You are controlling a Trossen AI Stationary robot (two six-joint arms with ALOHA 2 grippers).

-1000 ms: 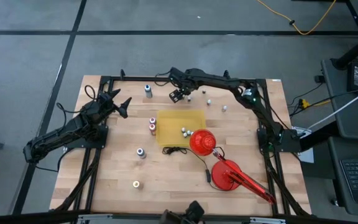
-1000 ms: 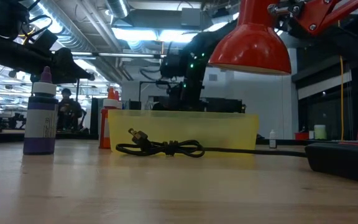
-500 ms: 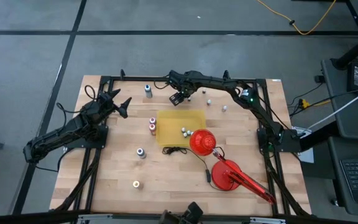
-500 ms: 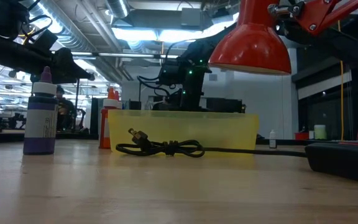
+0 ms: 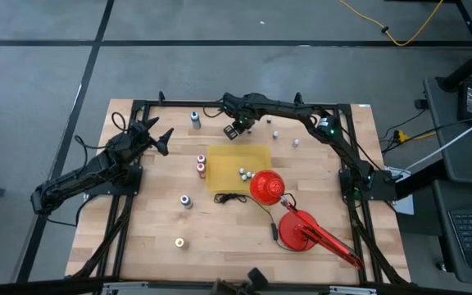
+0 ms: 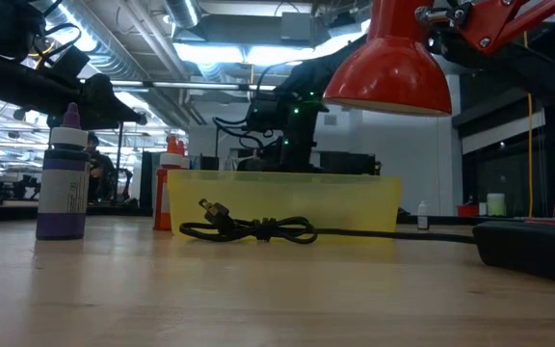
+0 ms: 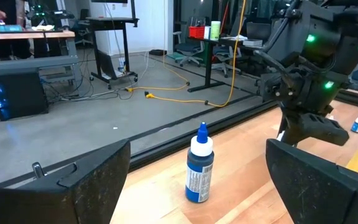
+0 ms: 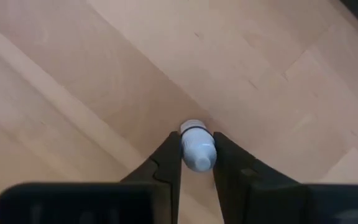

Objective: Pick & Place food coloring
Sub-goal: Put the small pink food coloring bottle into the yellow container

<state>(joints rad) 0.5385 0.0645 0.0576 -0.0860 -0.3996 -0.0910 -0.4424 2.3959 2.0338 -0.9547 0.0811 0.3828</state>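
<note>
Food coloring bottles stand scattered on the wooden worktop (image 5: 154, 229). One small pale bottle (image 8: 197, 148) is clamped between the two fingers of the right tool (image 8: 197, 163), at the far side of the worktop, just behind the yellow tray (image 5: 220, 160). A blue-topped bottle (image 7: 199, 163) stands upright near the far edge. The left tool (image 5: 156, 135) hangs at the left side with its fingers spread wide and holds nothing.
</note>
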